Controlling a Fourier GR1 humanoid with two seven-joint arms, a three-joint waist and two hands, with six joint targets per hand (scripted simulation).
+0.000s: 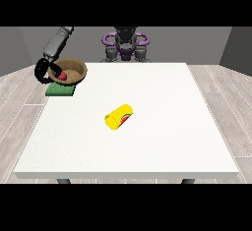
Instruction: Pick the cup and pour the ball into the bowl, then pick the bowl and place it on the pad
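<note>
With the robot hand (45, 71) at the view's left curled around the rim of the brown wooden bowl (74, 70), we lower it squarely onto the flat green pad (60, 91) at the white desk (162, 127) edge before letting go.

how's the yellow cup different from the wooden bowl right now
The cup is yellow and lies on its side mid-table; the bowl is brown and sits upright near the far corner at the view's left. The cup lies on the bare table, while the bowl is over the green pad. The hand at the view's left curls round the bowl's rim; nothing touches the cup. Only the bowl shows something red inside.
</note>
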